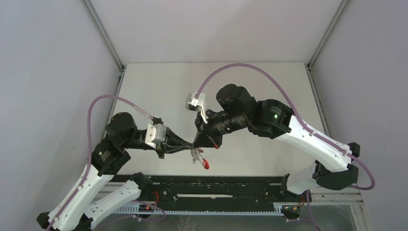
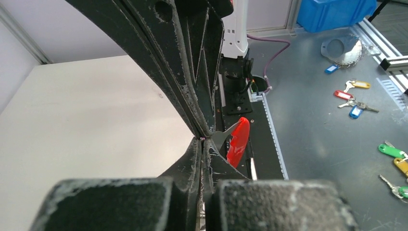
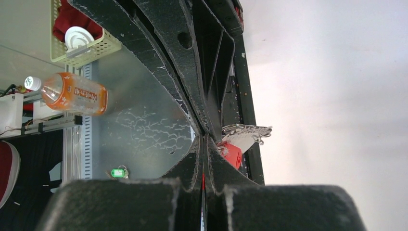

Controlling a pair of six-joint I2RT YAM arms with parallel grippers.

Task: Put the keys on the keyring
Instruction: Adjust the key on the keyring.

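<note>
Over the table (image 1: 159, 86), left fingers (image 2: 168, 57) tight on keys (image 2: 221, 137), right fingers (image 3: 192, 62) tight on keyring (image 3: 233, 154)

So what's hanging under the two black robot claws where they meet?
A small bunch of flat silvery metal keys dangles there, with a bright red rounded plastic tag lower down. The shut black fingertips cover the spot they pinch, so what each one holds is partly hidden.

Even, diffuse light is washing the scene.
Faint shadows are lying on the table (image 1: 159, 86); wrist-view foregrounds are showing blurred.
</note>
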